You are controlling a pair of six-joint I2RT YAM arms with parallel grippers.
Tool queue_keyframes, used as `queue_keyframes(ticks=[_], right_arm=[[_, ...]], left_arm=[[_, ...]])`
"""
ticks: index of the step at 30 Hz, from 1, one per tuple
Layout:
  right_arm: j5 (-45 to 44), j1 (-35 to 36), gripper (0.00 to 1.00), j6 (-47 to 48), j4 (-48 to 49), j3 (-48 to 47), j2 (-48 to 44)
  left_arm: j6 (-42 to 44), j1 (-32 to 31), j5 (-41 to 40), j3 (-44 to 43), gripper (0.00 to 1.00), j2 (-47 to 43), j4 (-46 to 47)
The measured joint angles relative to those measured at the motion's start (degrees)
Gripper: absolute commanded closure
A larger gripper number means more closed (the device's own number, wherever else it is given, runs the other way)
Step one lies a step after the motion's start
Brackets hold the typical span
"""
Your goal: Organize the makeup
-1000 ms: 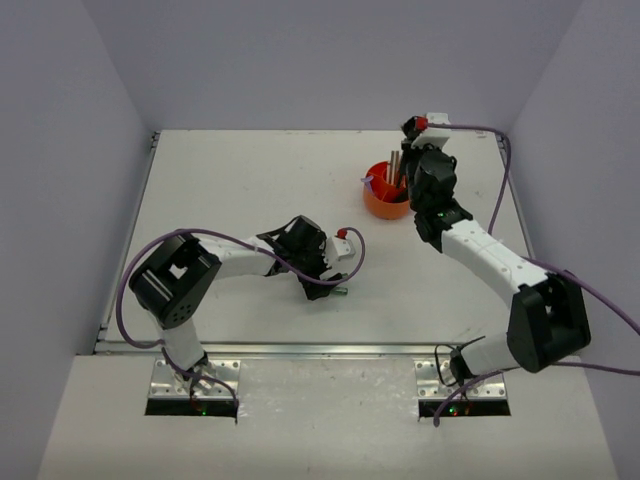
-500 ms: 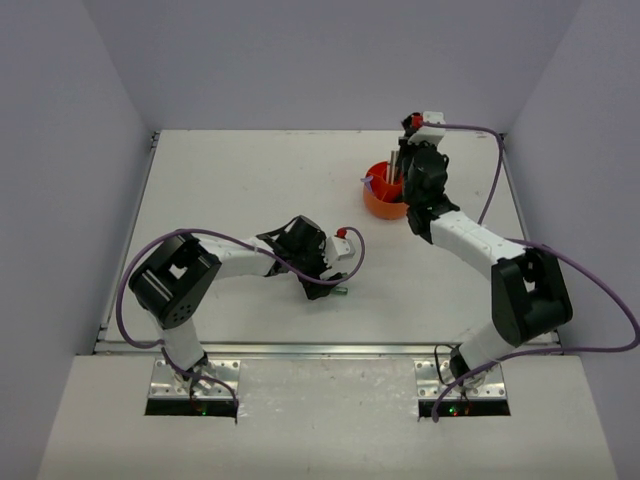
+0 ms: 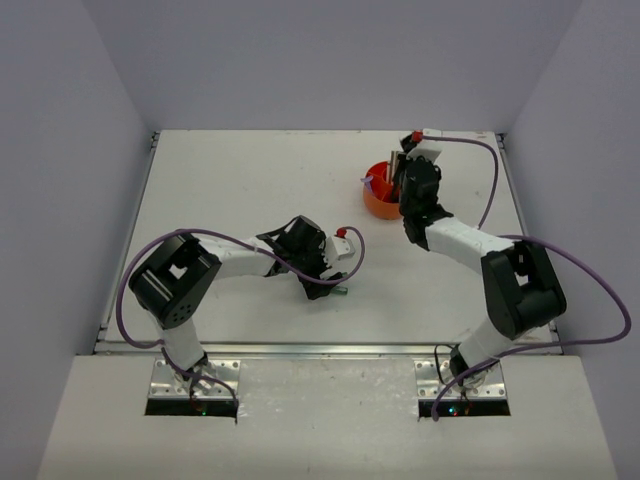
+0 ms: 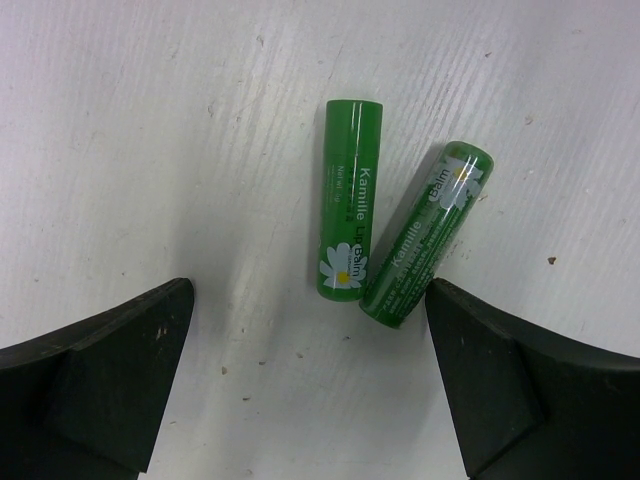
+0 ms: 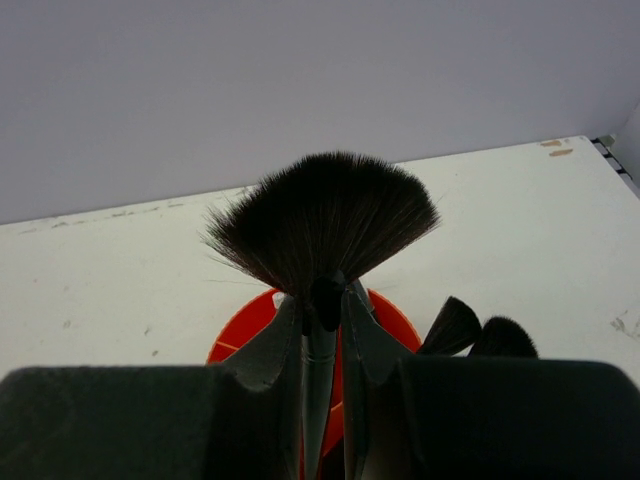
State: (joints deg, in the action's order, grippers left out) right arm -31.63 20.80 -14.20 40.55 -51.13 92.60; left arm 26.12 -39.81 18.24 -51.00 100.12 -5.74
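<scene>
The fan brush (image 5: 322,215) is pinched by its stem between the right gripper's (image 5: 322,330) fingers, with its dark hairs spread above the fingertips. The orange cup (image 5: 240,335) is seen just behind the fingers, with two more black brush heads (image 5: 455,325) beside them. Two green tubes (image 4: 348,195) are laid flat on the table (image 4: 150,120) between the left gripper's (image 4: 308,300) wide-spread fingers. One tube's end is just beside one finger.
</scene>
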Motion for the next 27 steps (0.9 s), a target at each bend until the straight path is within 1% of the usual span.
queue_keyframes(ticks=[10, 18, 27], right_arm=[[-2.23, 0.02, 1.00, 0.98, 0.02, 0.00, 5.04], [-6.85, -0.09, 1.00, 6.12, 0.02, -0.74, 6.25], [-7.33, -2.10, 1.00, 7.91, 0.21, -2.00, 7.12]], left_arm=[[-0.32, 0.00, -0.02, 0.00, 0.00, 0.00, 0.04], [-0.53, 0.00, -0.04, 0.00, 0.00, 0.00, 0.09], [-0.56, 0.00, -0.04, 0.00, 0.00, 0.00, 0.07]])
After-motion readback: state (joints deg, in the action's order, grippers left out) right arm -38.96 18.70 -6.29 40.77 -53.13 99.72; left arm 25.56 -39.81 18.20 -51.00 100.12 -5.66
